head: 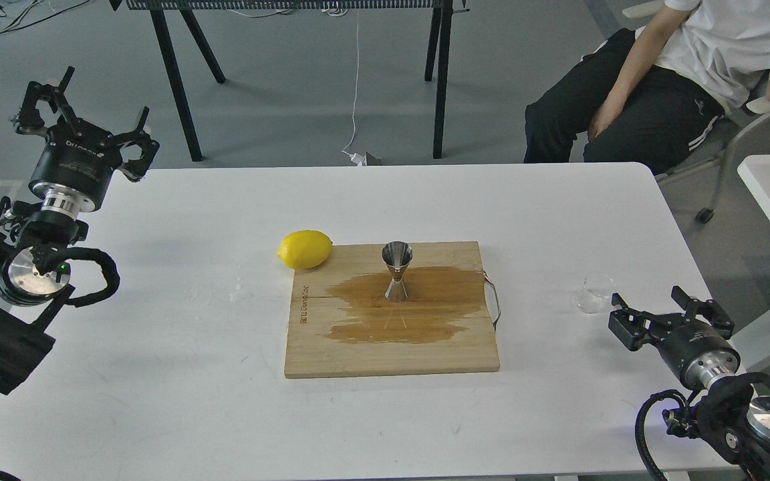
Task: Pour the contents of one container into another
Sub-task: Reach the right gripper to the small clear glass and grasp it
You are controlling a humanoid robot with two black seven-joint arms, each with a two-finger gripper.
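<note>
While the steel jigger [397, 270] stands upright at frame centre on the wooden board [331, 347], ringed by a dark wet stain [425, 310], I see the clear glass cup [594, 292] resting on the white desk [158, 347] at right. My right tool [652, 308] sits just beside the cup, fingers spread wide, not gripping it. My left tool [87, 107] hangs wide and empty at upper left. A lemon [305, 249] touches the board's upper left corner.
</note>
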